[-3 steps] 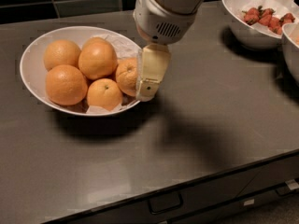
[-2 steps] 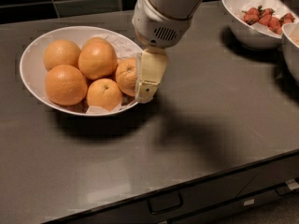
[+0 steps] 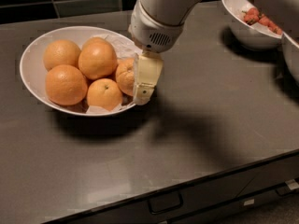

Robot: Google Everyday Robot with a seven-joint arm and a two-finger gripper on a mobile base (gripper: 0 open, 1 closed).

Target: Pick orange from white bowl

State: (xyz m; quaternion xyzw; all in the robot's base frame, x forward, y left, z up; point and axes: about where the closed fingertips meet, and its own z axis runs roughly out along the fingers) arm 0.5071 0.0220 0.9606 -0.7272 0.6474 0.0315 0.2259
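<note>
The end effector (image 3: 141, 91) hangs down over the near right rim of the white bowl (image 3: 29, 73), its pale tip still above the bowl, in front of the right side of the orange (image 3: 124, 75) as I see it. How wide it stands I cannot tell. The orange sits in the bowl on crumpled white paper (image 3: 119, 43), directly left of the end effector and partly hidden by it. Four other oranges (image 3: 97, 59) lie farther left. Well off to the end effector's right, at the back of the dark table (image 3: 210, 125), stands a smaller bowl (image 3: 243, 34) of red berries (image 3: 261, 18).
</note>
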